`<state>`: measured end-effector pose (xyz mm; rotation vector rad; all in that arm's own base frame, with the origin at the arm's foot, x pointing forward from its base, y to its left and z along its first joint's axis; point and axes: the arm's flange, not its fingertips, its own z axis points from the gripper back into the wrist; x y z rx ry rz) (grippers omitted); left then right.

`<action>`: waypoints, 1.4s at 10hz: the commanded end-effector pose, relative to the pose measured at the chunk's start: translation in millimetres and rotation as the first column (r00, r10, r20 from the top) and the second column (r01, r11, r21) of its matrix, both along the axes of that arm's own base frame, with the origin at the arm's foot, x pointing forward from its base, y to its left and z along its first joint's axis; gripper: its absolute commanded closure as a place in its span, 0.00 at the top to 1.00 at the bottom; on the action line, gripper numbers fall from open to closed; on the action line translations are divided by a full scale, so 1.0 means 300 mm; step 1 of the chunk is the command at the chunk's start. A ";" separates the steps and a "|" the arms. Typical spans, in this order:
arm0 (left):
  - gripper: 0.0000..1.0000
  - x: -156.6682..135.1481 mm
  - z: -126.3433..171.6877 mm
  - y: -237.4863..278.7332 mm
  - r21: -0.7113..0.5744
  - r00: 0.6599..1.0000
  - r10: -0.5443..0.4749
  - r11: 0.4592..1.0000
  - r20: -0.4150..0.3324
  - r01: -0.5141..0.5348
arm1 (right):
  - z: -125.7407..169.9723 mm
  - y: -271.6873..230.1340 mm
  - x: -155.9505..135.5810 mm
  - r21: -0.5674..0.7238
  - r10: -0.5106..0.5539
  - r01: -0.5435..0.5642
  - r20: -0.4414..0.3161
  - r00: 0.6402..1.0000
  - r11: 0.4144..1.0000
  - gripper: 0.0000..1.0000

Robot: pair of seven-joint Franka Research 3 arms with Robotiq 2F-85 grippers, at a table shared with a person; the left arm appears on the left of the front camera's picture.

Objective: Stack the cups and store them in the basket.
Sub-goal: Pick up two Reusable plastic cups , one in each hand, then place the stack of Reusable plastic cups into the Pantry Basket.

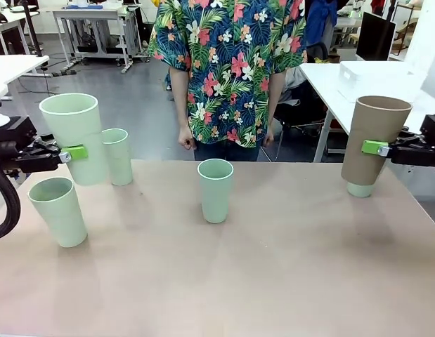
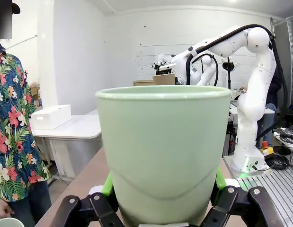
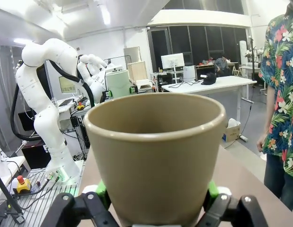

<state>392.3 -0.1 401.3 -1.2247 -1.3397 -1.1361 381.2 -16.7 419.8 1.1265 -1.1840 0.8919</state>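
My left gripper (image 1: 74,152) is shut on a mint green cup (image 1: 72,130) and holds it upright above the table's left side; the same cup (image 2: 163,151) sits between the green pads of that gripper (image 2: 163,201). Three more mint cups stand on the table: one behind it (image 1: 118,156), one near left (image 1: 57,210), one in the middle (image 1: 215,189). My right gripper (image 1: 375,147) is shut on the tan-brown cup (image 1: 374,126), also seen close up (image 3: 153,151). A mint cup base (image 1: 360,189) shows just below it. The white basket (image 1: 368,77) rests on a side table.
A person in a flowered shirt (image 1: 228,70) stands at the far edge, hands down by the sides. The tan table top (image 1: 273,281) is bare in front and at the right. A white side table (image 1: 329,91) lies beyond the right corner.
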 end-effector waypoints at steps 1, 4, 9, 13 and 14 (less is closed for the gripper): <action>0.86 -0.003 0.005 -0.002 -0.001 1.000 0.002 1.000 0.007 -0.002 | 0.003 -0.001 -0.001 -0.005 0.001 -0.001 0.002 1.000 1.000 0.86; 0.86 -0.003 0.005 -0.002 -0.001 1.000 0.002 1.000 0.007 -0.002 | 0.003 -0.001 -0.001 -0.005 0.001 -0.001 0.002 1.000 1.000 0.86; 0.86 -0.003 0.005 -0.002 -0.001 1.000 0.002 1.000 0.007 -0.002 | 0.003 -0.001 -0.001 -0.005 0.001 -0.001 0.002 1.000 1.000 0.86; 0.86 -0.003 0.005 -0.002 -0.001 1.000 0.002 1.000 0.007 -0.002 | 0.003 -0.001 -0.001 -0.005 0.001 -0.001 0.002 1.000 1.000 0.86; 0.86 -0.003 0.005 -0.002 -0.001 1.000 0.002 1.000 0.007 -0.002 | 0.003 -0.001 -0.001 -0.005 0.001 -0.001 0.002 1.000 1.000 0.86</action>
